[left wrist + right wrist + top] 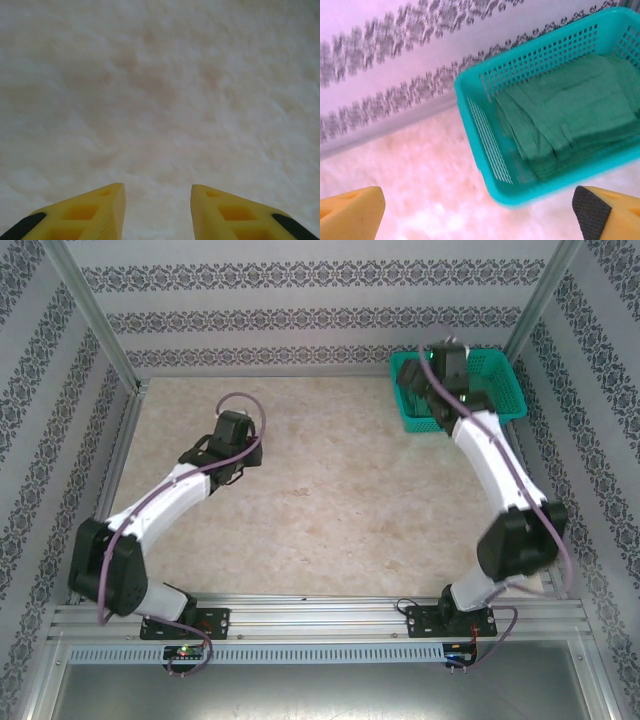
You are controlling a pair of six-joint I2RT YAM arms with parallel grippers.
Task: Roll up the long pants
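Observation:
The long pants (570,110) lie folded in layers inside the teal mesh basket (470,95) at the far right corner of the table. My right gripper (479,210) hangs high above the table at the basket, wide open with nothing between its fingers. From above, the right gripper (440,365) sits over the basket (505,390) and hides most of its contents. My left gripper (157,200) is over bare table at the left middle, its yellow fingers (112,205) apart and empty. It shows from above as the left gripper (235,445).
The table top (330,500) is a pale marbled surface. Patterned walls enclose it on three sides, with metal posts (95,320) at the back corners. The basket stands close to the back wall (395,60).

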